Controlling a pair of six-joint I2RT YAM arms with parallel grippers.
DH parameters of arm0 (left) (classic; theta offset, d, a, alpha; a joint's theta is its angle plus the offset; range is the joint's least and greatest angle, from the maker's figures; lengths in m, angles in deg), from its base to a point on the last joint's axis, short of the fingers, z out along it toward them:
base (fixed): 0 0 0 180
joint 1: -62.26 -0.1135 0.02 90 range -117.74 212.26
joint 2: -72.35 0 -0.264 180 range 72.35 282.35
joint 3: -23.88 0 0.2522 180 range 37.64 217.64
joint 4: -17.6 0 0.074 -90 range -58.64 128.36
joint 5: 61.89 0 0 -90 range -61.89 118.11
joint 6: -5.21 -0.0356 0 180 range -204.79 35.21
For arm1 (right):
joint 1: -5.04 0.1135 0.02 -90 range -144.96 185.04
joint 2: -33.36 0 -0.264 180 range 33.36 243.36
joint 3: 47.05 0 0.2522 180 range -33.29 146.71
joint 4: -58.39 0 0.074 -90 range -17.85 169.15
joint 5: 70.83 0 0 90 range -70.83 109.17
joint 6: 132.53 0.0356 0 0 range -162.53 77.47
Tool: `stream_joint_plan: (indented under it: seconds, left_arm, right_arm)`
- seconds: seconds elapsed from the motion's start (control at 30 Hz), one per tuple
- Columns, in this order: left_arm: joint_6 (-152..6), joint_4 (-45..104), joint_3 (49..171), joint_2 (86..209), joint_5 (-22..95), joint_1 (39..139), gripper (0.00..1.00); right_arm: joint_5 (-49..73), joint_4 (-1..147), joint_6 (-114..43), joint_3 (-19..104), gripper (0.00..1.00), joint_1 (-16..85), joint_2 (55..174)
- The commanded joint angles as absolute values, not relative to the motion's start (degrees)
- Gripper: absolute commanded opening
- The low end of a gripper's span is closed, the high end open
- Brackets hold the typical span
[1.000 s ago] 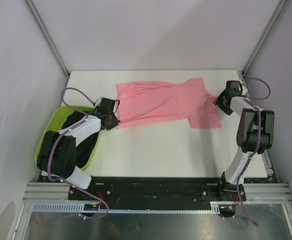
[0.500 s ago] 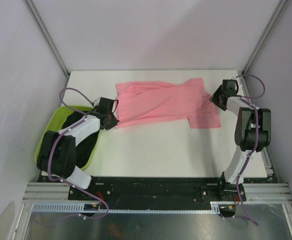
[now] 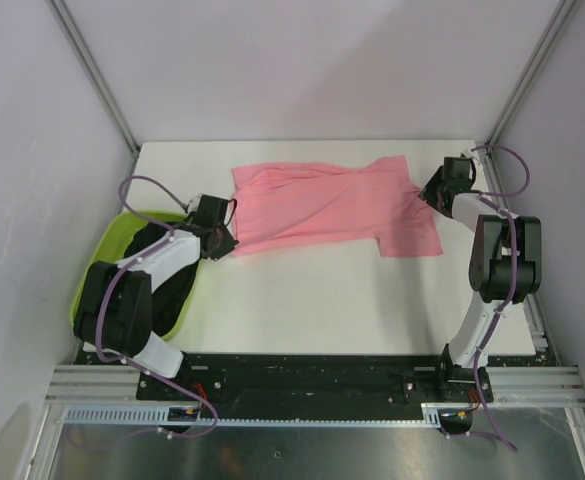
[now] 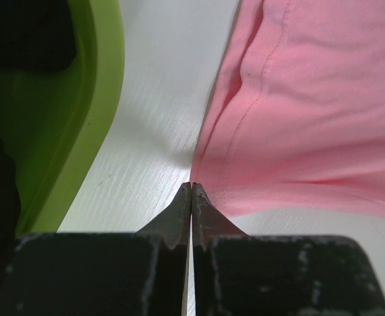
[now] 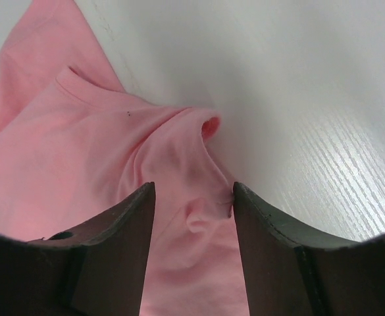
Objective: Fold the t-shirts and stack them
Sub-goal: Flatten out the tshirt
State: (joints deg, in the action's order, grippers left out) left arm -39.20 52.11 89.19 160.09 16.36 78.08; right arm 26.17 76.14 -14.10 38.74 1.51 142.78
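The salmon-pink t-shirt point(image 3: 322, 205) is spread out sideways across the far half of the white counter point(image 3: 312, 290), kinda rumpled, with wrinkles running along its length. One short sleeve pokes out at the far right and the right end hangs down toward the near side.

The left gripper point(image 3: 227, 243) is at the shirt's near-left corner. In the left wrist view its fingers are clenched tight together, and the corner of the cloth comes to a point right at the tips with creases fanning out from it. So it looks like it's pinching that corner, low against the counter.

The right gripper point(image 3: 427, 197) is over at the shirt's right edge. From the right wrist view, the jaws are spread apart with a bunched-up ridge of pink cloth sitting between them. The right-hand finger point(image 5: 271, 237) looks like it's just touching the fold, and there's nothing clamped in there.

The lime-green tub point(image 3: 102, 255) sits at the left edge of the counter, just beside the left arm. There's a pile of dark t-shirts point(image 3: 172, 285) inside it, partly hidden under the arm, so how many can't be told.
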Motion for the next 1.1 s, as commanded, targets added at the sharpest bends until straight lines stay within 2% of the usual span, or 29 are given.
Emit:
stream_joint_plan:
  seconds: [0.0,0.2,0.47,0.57,0.73,0.9,1.07]
  left_arm:
    - [-39.3,52.7,90.2,160.2,15.7,77.5,0.00]
    - [-39.4,52.7,90.3,160.4,15.9,77.5,0.00]
    - [-39.4,52.7,90.9,160.5,15.9,77.5,0.00]
    - [-39.5,52.8,91.3,160.6,16.0,77.5,0.00]
    - [-40.3,52.9,92.4,160.6,15.8,77.5,0.00]
    - [-43.6,52.9,95.9,158.2,14.9,77.6,0.00]
    - [-49.9,52.8,100.3,152.5,13.3,77.6,0.00]
  right_arm:
    - [26.2,73.5,-14.1,39.0,0.54,0.7,142.9]
    - [25.7,73.7,-14.2,39.0,0.44,0.3,143.3]
    - [24.1,73.1,-14.0,38.6,0.27,0.0,143.7]
    - [23.4,72.8,-13.9,38.6,0.23,-0.2,144.1]
    - [23.1,73.9,-13.6,38.6,0.02,-0.7,143.2]
    - [24.0,80.2,-11.3,39.6,0.00,-2.4,137.1]
    - [26.0,87.9,-9.7,40.2,0.00,-4.2,125.0]
